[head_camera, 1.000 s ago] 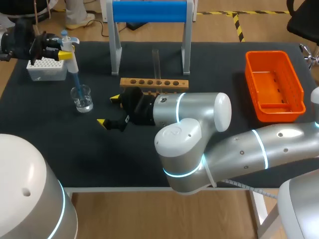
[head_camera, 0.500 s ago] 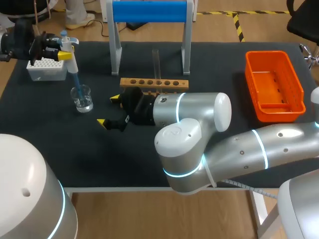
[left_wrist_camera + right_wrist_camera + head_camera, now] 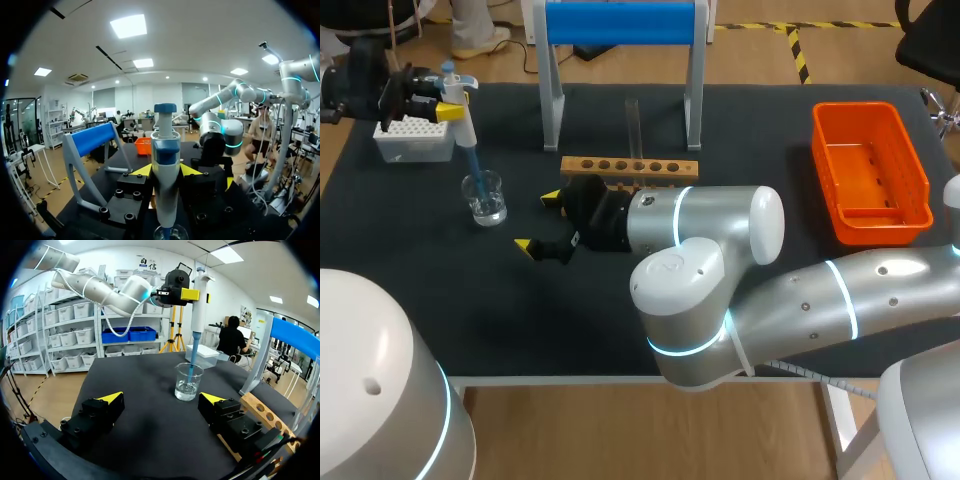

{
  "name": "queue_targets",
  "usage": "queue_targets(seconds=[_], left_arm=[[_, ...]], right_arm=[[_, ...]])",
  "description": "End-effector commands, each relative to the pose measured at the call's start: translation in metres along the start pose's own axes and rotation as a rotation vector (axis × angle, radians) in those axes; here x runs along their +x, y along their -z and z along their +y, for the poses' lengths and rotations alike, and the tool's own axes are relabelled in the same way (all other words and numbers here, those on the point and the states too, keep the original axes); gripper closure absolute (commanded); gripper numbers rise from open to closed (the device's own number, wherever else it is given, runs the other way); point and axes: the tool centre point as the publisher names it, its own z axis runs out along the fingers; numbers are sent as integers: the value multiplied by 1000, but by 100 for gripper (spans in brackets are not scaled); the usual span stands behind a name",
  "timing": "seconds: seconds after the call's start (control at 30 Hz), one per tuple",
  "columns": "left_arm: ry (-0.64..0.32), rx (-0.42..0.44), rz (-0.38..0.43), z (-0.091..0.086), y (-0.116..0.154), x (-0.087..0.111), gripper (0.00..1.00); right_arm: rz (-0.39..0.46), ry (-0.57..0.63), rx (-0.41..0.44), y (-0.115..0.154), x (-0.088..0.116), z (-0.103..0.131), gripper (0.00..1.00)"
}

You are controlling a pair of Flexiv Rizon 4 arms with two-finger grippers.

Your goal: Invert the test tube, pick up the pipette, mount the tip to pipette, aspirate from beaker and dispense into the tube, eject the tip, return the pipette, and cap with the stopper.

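My left gripper (image 3: 451, 102) is shut on the white pipette (image 3: 464, 126), holding it upright over the glass beaker (image 3: 484, 197). The pipette's blue tip (image 3: 473, 165) dips into the beaker. In the left wrist view the pipette (image 3: 165, 165) stands between the yellow fingertips, with the beaker (image 3: 171, 233) just under it. My right gripper (image 3: 540, 222) is open and empty, low over the mat to the right of the beaker. In the right wrist view the beaker (image 3: 189, 381) is ahead of the open right gripper (image 3: 162, 398). A clear test tube (image 3: 632, 128) stands upright in the wooden rack (image 3: 630, 168).
A white tip box (image 3: 413, 138) sits at the back left, behind the beaker. The blue-topped pipette stand (image 3: 620, 22) rises behind the rack. An orange bin (image 3: 870, 170) lies at the right. My right arm's elbow (image 3: 705, 270) bulks over the mat's front middle.
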Motion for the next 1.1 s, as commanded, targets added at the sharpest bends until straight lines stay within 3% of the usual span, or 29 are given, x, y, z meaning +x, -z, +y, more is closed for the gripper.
queue_targets(seconds=[0.03,0.6,1.1], left_arm=[[-1,1,5,1,2,-1,100],[-1,1,5,1,2,-1,100],[-1,1,5,1,2,-1,100]], right_arm=[[-1,-1,-3,0,0,-1,0],[-28,29,4,32,3,29,0],[51,120,6,75,-4,82,0]])
